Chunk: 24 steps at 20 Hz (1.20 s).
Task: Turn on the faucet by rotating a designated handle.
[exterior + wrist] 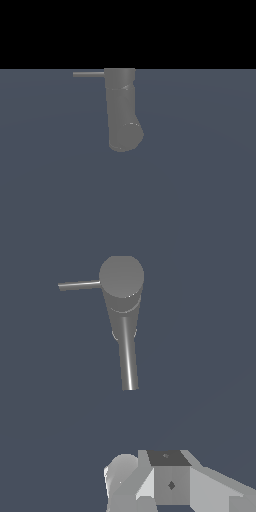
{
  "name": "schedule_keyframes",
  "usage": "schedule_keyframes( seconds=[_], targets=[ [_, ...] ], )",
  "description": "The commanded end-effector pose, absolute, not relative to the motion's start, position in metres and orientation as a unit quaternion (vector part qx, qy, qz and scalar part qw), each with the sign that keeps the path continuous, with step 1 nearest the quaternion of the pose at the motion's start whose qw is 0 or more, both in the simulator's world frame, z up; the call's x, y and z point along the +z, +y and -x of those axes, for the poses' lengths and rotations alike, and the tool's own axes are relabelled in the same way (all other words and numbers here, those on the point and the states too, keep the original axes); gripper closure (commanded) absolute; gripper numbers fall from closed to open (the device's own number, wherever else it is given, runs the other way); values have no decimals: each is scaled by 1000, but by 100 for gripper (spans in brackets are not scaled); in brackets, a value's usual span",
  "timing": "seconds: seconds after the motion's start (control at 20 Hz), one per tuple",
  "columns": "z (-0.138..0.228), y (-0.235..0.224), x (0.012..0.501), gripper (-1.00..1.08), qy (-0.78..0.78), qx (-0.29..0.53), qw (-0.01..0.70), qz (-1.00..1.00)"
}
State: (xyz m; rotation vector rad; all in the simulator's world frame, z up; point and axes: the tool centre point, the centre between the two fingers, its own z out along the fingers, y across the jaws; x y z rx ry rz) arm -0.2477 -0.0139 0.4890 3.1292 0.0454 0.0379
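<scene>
The faucet (122,111) stands alone on the desk (200,200). Its handle (88,74) sticks out sideways, untouched. The tool (150,486) is well apart; I cannot tell if it is open. Nothing is turned yet.

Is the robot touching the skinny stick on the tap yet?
No. The thin grey rod handle juts sideways from the thick matte grey faucet, with nothing on it. The white end effector sits well apart.
</scene>
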Motion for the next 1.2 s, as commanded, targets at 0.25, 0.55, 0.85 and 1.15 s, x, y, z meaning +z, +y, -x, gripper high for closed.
schedule_keyframes(
  seconds=[0.25, 0.55, 0.85, 1.15],
  targets=[
    [246, -17, 487, 108, 19, 10, 3, -1000],
    [245, -23, 485, 108, 28, 7, 1, -1000],
    [242, -21, 485, 108, 22, 7, -2, -1000],
    [229, -18, 482, 108, -2, 5, -12, -1000]
  ],
)
